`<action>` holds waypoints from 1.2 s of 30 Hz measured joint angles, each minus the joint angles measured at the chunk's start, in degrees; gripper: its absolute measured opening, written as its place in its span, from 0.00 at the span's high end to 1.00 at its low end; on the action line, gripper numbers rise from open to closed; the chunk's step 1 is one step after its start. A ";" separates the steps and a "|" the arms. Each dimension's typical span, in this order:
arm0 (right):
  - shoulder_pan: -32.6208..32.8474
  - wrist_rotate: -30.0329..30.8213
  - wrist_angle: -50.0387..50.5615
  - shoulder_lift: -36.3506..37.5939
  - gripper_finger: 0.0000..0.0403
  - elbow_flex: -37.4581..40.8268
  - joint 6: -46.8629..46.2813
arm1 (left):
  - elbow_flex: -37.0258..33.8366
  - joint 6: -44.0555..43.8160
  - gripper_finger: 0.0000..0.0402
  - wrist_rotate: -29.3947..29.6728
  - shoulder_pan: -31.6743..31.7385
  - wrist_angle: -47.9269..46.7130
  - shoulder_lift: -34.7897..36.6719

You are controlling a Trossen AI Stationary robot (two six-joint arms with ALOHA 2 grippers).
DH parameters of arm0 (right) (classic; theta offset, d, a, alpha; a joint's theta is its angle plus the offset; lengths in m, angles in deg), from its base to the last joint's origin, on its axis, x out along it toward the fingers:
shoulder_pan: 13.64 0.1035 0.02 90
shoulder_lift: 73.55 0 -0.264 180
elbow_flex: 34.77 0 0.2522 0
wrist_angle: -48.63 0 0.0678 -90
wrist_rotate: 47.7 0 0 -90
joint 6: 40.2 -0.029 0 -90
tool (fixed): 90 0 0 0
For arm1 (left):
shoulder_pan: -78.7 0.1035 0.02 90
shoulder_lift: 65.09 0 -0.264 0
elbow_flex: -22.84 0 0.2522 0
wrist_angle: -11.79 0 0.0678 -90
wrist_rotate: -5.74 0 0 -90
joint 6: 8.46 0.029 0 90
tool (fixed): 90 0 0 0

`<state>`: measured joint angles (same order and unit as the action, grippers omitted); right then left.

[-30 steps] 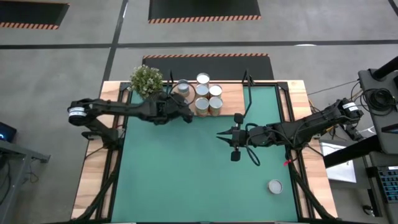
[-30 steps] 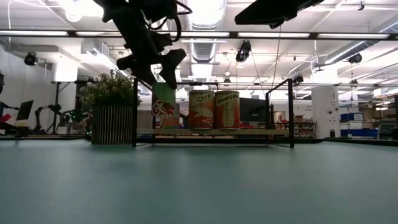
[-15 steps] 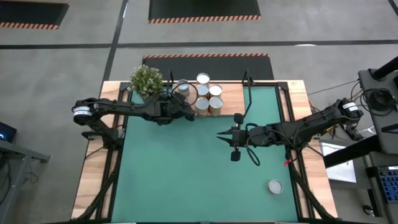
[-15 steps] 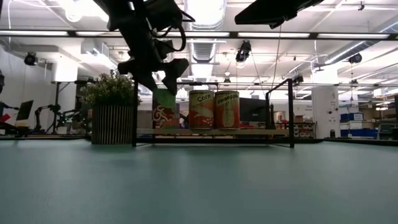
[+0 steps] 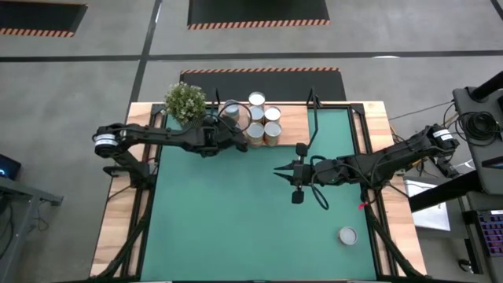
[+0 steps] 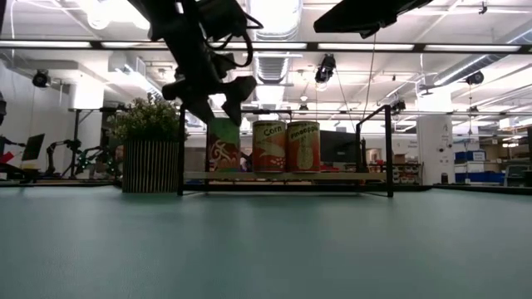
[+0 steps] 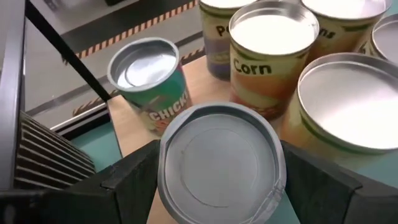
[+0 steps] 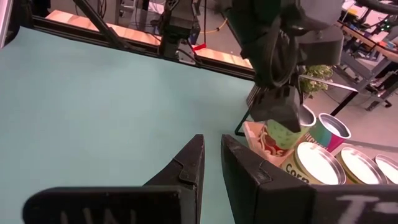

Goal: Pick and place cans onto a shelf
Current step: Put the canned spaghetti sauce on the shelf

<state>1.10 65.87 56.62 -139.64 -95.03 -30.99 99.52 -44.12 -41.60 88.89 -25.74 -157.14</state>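
My left gripper is shut on a can with a silver top and a green-red label, at the left end of the wooden shelf. A green can stands on the board just beyond it. Several cans, one marked Corn, stand on the board beside it. One can stands alone on the green mat near the right front. My right gripper hangs over the mat's middle, its fingers close together and empty. My left gripper pinches the can's upper wall just under the rim between its two fingers, on opposite sides. The fingers slant down from the table's left. The can stands upright, its base at the shelf board; whether it rests there I cannot tell.
A potted plant stands at the shelf's left end, close to my left arm. Black frame posts rise at the shelf's ends. The green mat lies open in front of the shelf.
My left gripper has carried the can a little toward the table's right, closer to the row of cans on the shelf. The can has stayed upright in the hold.
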 joint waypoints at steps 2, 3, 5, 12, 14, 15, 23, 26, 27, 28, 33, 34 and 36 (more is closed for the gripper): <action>0.02 0.00 -0.03 0.00 0.89 0.00 -0.15 | -0.21 -0.52 0.30 0.43 0.02 0.38 -0.61; 0.00 0.00 0.03 0.00 0.89 0.00 -0.15 | -0.38 -0.70 0.30 0.44 0.04 0.75 -1.05; 0.00 0.00 -0.03 0.00 0.89 0.00 -0.15 | -0.40 -0.90 0.28 1.02 0.17 0.90 -1.80; 0.01 0.00 -0.01 0.00 0.89 0.00 -0.15 | -0.18 -0.84 0.23 1.68 0.64 1.30 -3.18; 0.00 0.00 -0.01 0.00 0.89 0.00 -0.15 | -0.18 -0.83 0.23 1.85 0.64 1.31 -3.46; 0.00 0.00 0.00 0.00 0.89 0.00 -0.16 | -0.18 -0.81 0.23 1.93 0.67 1.36 -3.59; 0.00 0.00 0.01 0.00 0.89 0.00 -0.13 | 0.11 -0.42 0.23 1.95 0.68 1.12 -3.71; 0.02 0.00 0.05 0.00 0.89 0.00 -0.15 | 1.24 0.50 0.23 1.88 0.65 -0.85 -3.49; 0.00 0.00 0.15 0.00 0.89 0.00 -0.15 | 2.06 0.63 0.23 1.86 0.57 -2.42 -3.37; 0.01 0.00 0.33 0.00 0.89 0.00 -0.15 | 3.03 0.59 0.23 1.86 0.40 -4.22 -3.24; 0.00 0.00 0.71 0.00 0.89 0.00 -0.15 | 10.13 2.00 0.22 2.04 0.08 -17.08 -2.85; 0.00 0.02 0.75 0.00 0.89 0.00 -0.15 | 11.73 2.83 0.22 2.06 -0.04 -19.48 -2.84; 0.01 0.00 0.79 0.00 0.89 0.00 -0.15 | 15.02 4.96 0.22 2.01 -0.31 -24.09 -2.80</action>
<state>1.11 65.87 57.41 -139.64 -95.03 -31.14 114.54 -39.16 -39.59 88.58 -49.83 -159.94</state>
